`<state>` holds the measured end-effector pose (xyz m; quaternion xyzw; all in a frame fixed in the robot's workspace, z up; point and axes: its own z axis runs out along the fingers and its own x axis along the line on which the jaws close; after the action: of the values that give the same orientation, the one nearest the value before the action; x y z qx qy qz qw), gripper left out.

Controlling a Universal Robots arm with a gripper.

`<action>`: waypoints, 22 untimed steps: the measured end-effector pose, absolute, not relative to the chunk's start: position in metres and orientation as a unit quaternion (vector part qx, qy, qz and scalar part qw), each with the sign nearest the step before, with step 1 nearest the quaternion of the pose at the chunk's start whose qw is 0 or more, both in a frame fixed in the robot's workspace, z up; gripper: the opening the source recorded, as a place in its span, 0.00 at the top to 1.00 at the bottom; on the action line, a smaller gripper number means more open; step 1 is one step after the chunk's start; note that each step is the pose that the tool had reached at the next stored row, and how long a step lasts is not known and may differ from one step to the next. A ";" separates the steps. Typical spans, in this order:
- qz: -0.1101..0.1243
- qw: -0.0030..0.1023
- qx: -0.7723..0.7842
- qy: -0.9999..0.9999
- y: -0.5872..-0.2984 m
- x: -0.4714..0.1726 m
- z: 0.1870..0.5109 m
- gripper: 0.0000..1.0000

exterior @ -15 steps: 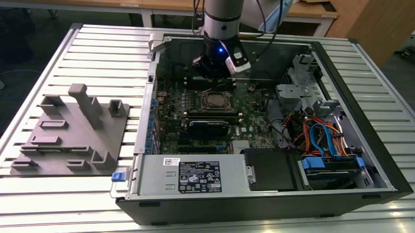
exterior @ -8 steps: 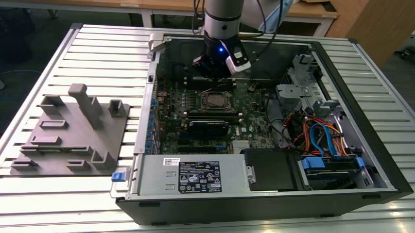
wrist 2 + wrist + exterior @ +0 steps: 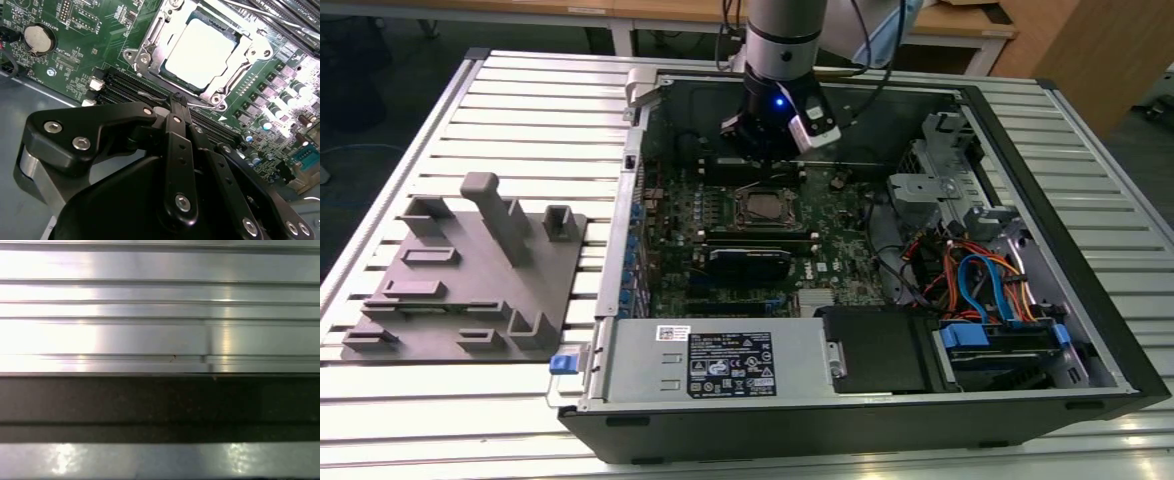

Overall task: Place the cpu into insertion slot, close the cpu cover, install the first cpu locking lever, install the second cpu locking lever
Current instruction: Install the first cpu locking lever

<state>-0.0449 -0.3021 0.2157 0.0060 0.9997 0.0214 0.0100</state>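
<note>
With the cpu (image 3: pixel 200 52) seated in the insertion slot (image 3: pixel 150 47) under its cpu cover (image 3: pixel 245 60), my end effector (image 3: pixel 176 102), pinched shut and empty, could slip off a thin lever.

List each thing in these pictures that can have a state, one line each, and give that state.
cpu: seated in the socket, pale face up.
insertion slot: filled by the cpu.
cpu cover: down, framing the cpu.
gripper: shut, holding nothing, just beside the socket.
computer case: side open, motherboard exposed.
</note>
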 end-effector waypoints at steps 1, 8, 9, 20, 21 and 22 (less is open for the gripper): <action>0.021 0.010 0.006 1.000 -0.302 -0.044 0.216 0.90; 0.021 0.010 0.006 1.000 -0.299 -0.042 0.215 0.90; 0.021 0.010 0.006 1.000 -0.299 -0.041 0.215 0.90; 0.021 0.010 0.006 1.000 -0.299 -0.034 0.212 0.90; 0.021 0.010 0.006 1.000 -0.299 -0.033 0.212 0.90; 0.021 0.010 0.006 1.000 -0.299 -0.033 0.212 0.90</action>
<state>-0.0329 -0.2992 0.2115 0.0060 0.9997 0.0214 0.0100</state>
